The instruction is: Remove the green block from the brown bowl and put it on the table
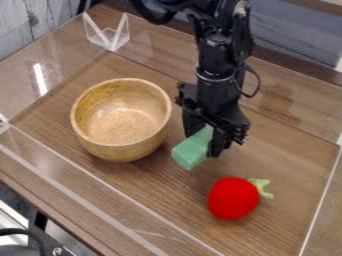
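Observation:
The green block (191,154) is a small mint-green bar, tilted, its lower end at or just above the table (287,150). My gripper (206,140) points straight down and is shut on the block's upper end. The black arm rises behind it toward the top of the view. The brown bowl (91,140) stands just left of the block and has nothing inside it. Block and bowl are close but apart.
A red strawberry-like toy (234,198) with green leaves lies on the table to the front right of the gripper. Low clear acrylic walls (38,62) border the tabletop. A small clear folded stand (107,33) sits at the back left.

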You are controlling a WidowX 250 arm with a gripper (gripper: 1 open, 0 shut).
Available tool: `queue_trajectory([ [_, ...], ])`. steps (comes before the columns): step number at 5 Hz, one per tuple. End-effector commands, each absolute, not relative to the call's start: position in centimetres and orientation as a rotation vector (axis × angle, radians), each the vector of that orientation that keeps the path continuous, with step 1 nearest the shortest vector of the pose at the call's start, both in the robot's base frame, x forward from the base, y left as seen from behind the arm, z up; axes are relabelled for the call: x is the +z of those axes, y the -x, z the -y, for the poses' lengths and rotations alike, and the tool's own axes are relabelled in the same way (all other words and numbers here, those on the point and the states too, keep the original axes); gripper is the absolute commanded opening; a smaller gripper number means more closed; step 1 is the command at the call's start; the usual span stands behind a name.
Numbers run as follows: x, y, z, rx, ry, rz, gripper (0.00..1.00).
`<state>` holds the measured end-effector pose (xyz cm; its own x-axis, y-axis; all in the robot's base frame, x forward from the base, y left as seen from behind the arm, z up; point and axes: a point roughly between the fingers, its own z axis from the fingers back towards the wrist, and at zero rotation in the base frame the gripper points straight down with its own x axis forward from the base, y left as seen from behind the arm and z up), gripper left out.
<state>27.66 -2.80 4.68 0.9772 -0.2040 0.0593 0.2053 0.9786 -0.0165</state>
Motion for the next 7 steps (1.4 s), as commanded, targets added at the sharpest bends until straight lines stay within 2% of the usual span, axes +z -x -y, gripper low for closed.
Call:
queue_trajectory([
  [1, 6.8, -28.7, 2.7, -0.223, 0.030, 0.127, 0.00],
  [3, 6.7, -29.3, 1.4, -0.133, 0.029, 0.125, 0.00],
  [4, 6.1, -30.1, 1.2, -0.098, 0.038, 0.123, 1.00],
  [7, 7.7, -31.0, 0.2, 0.042, 0.079, 0.190, 1.00],
])
